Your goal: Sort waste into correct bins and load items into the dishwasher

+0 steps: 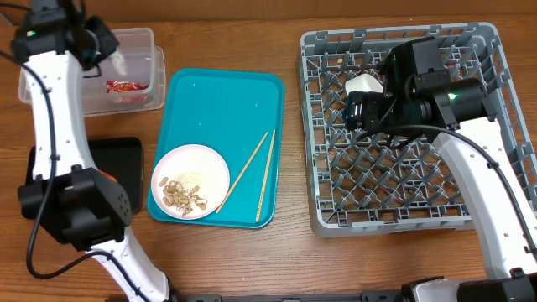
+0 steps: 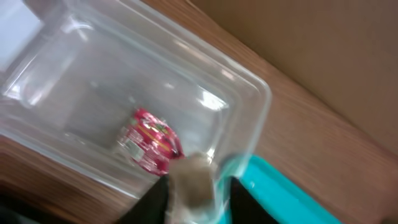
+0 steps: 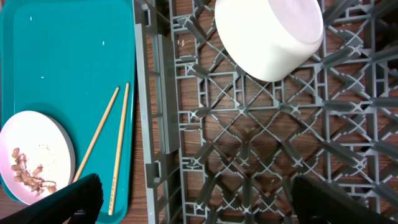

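Hanging over the clear tub [image 2: 261,99], the left tool [image 2: 199,205] had the small crumpled white wrapper [image 2: 191,180] between its dark fingers. Whether it was pinching the scrap or letting it go could not be told from the wrist view. The wrapper looked almost weightless, soft and springy, so it would likely crush under any squeeze and might cling to a pad instead of falling; a pinch across its bunched middle seemed the surest hold. Below it the red snack wrapper [image 2: 149,143] lay flat on the tub floor, probably thin and slick, and best caught at a raised crease. The right tool [image 3: 208,199] was spread wide and empty above the grey dish rack [image 1: 394,222], where a white bowl [image 3: 270,37] rested tilted among the pegs. On the teal tray [image 1: 226,101], which sat on the wooden surface [image 1: 285,260], the plate [image 1: 197,159] carried peanuts [image 1: 183,195] and rice [image 1: 195,178]. It looked rigid, smooth and breakable, so a grip on its rim seemed wise, with the plate kept level until the scraps were tipped out. The chopsticks [image 1: 246,172] lay beside the plate, close together but not parallel. Light, stiff and liable to roll, they would probably need pinching near mid-length, one at a time.
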Robot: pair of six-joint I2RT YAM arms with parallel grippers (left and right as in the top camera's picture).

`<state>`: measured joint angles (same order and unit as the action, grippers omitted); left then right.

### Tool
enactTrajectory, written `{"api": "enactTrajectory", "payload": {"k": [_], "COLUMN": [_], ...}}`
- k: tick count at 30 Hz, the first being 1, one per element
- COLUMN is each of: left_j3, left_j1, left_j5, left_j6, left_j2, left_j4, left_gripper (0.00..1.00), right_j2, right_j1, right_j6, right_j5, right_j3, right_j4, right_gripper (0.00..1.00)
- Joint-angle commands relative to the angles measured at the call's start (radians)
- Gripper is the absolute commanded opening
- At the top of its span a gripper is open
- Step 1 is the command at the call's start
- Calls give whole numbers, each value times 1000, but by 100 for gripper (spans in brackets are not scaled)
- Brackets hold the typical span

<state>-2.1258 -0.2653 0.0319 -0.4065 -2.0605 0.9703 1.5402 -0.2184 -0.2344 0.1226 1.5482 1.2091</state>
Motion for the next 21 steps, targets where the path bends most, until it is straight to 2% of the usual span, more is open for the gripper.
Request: {"api": "enactTrajectory", "payload": {"k": [1,7,13,17,21], "left_j3": [2,1,2,3,3], "left_j1": [-18,-26,27,137,234], "left_j5": [-17,8,204,165,67], "left_j6": [18,48,123,214,195], "left_j2": [-26,-17,-13,-13,-13], "left_j4": [-6,45,277,386,471], "left_gripper": [48,50,46,47,47], "right_j2": [-12,-12,-12,-12,-12], "right_j1": [-5,-5,-5,-5,-6], "right_j6": [3,2,-1,-1,-5], "right_j5": [-10,-9,-9,-9,8], "right_j3": [5,5,5,5,5], "right_j4": [-2,-2,-9,-10,5], "right_gripper": [100,100,100,100,100]}}
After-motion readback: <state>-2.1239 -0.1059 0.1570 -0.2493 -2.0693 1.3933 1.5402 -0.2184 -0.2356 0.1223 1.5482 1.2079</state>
